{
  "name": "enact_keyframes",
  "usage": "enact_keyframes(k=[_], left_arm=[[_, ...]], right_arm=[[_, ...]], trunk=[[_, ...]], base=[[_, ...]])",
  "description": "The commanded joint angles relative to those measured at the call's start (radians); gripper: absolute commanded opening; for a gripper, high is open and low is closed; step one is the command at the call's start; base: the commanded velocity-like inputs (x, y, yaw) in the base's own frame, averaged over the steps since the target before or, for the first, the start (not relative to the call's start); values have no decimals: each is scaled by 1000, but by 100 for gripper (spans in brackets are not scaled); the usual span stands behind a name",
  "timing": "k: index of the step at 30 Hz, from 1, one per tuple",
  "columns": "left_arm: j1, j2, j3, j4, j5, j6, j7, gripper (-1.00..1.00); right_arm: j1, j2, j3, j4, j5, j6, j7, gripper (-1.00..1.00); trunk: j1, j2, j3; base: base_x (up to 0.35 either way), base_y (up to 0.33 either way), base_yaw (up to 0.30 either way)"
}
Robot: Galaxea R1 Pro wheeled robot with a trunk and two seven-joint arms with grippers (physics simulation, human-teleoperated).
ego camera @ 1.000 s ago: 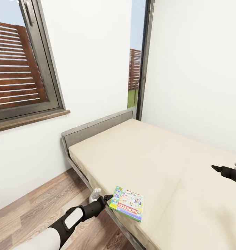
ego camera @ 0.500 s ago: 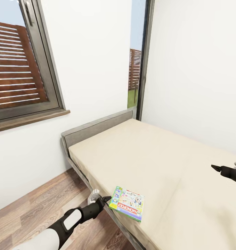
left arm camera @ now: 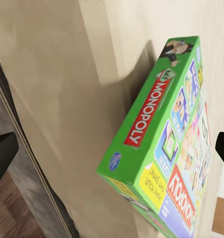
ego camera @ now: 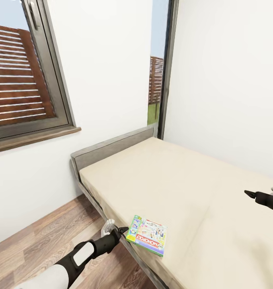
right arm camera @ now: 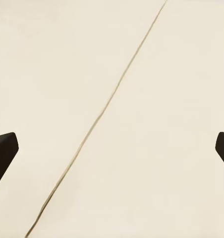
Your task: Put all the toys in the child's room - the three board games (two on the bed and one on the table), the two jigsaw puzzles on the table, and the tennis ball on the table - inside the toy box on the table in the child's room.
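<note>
A green and white Monopoly board game (ego camera: 148, 236) lies flat on the beige bed (ego camera: 180, 184), at its near edge beside the grey frame. My left gripper (ego camera: 122, 230) hovers just off that edge, level with the box's short green side and not touching it. In the left wrist view the box (left arm camera: 164, 144) lies ahead of the wide-apart fingertips (left arm camera: 3, 153), so this gripper is open. My right gripper (ego camera: 249, 194) hangs open over bare mattress at the right, holding nothing; its fingertips (right arm camera: 3, 148) frame a seam in the cover.
A grey headboard (ego camera: 112, 150) stands against the white wall under a dark-framed window (ego camera: 27, 80). A narrow glazed strip (ego camera: 158, 72) fills the corner. Wood-plank floor (ego camera: 44, 237) runs along the left of the bed, under my left arm.
My left gripper has sunk slightly and drawn back a little from the Monopoly box. The right arm and the box have not moved.
</note>
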Motion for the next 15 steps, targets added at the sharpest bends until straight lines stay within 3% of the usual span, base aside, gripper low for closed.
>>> enact_keyframes(k=[1,15], left_arm=[[-1,0,-3,1,8,4,-2,100],[-1,0,-5,2,10,3,-2,100]], right_arm=[[0,0,-2,-1,-10,8,-1,100],[1,-1,-2,-2,-10,8,-1,100]], trunk=[[0,0,-1],[0,0,-13]], base=[[0,0,39],[0,0,79]])
